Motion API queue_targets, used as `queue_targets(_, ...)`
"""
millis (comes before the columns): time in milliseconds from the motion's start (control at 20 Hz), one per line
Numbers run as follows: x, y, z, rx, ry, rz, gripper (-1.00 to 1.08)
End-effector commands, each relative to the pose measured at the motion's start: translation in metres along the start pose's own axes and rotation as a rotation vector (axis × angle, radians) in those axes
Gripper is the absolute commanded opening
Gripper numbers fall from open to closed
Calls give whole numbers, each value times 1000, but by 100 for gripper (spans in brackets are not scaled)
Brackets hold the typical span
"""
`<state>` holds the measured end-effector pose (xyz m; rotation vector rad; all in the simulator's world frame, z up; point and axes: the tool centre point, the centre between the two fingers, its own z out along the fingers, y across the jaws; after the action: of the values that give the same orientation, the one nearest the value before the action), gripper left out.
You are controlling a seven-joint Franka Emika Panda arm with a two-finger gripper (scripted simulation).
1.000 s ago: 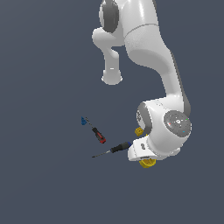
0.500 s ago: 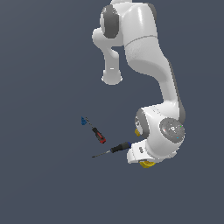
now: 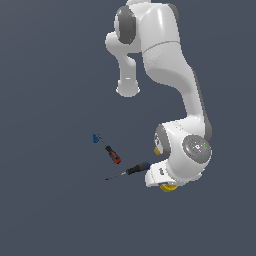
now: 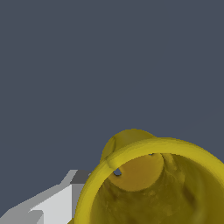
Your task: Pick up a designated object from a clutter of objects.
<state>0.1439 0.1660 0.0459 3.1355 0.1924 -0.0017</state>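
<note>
Yellow plastic fills your wrist view: a wide cup rim (image 4: pixel 153 146) looms close, with a second rounded yellow form (image 4: pixel 124 140) just behind it, and you cannot tell which one is the smaller cup. Since a second ago the arm has barely moved. In the exterior view only a yellow sliver (image 3: pixel 168 188) shows under the wrist. The gripper is hidden, and you cannot tell whether its fingers stand apart or together.
</note>
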Motion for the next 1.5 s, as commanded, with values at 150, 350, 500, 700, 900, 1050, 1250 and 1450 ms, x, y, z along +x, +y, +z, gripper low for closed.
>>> queue_targets(150,-1,1,-2,0,0,0,-100)
queue_targets(350,-4,7,-9,0,0,0,-100)
queue_targets(500,-8,14,-18,0,0,0,-100)
queue_targets(700,-17,28,-37,0,0,0,-100)
queue_targets(900,-28,48,-63,0,0,0,-100)
queue_targets(1050,-39,67,-88,0,0,0,-100)
queue_targets(1250,-55,95,-124,1,1,0,-100)
queue_targets(1450,-71,123,-162,1,1,1,-100)
